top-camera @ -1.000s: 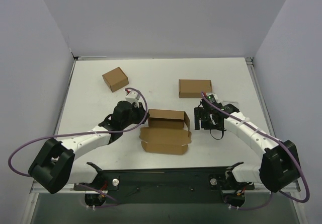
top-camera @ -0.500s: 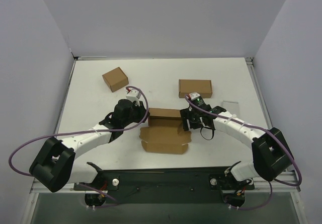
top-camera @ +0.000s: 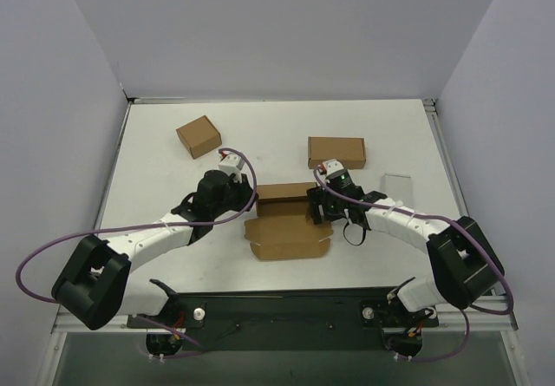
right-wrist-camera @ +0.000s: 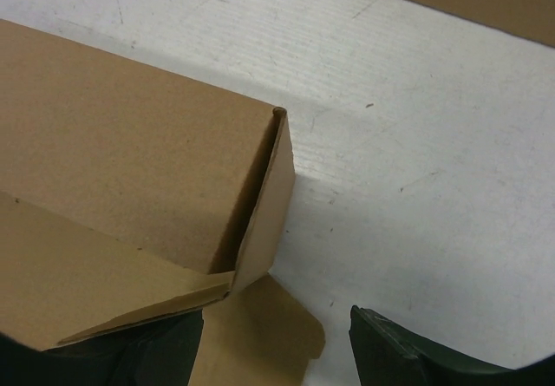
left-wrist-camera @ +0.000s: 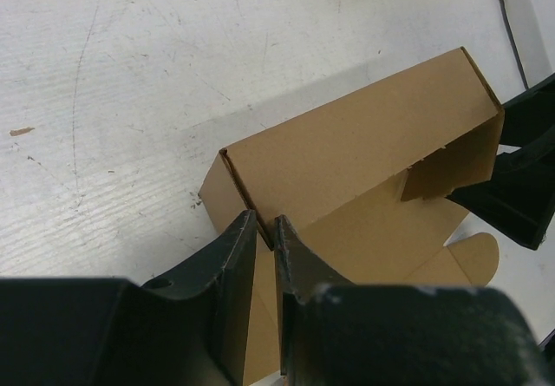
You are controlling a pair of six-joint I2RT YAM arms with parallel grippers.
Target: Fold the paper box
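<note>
While the left pincer (left-wrist-camera: pixel 264 230) pinches an end wall of the light, bendy-looking paper box (top-camera: pixel 286 221), the spread right pincer (right-wrist-camera: pixel 273 341) should take the opposite flap.

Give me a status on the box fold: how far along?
Roughly midway. Done: the paper box has its back wall and end walls standing. In hand: the left gripper pinches the left end wall, and the right gripper is open around the right end flap. Left: the lid panel lies flat on the near side, tabs untucked, not yet closed.
</note>
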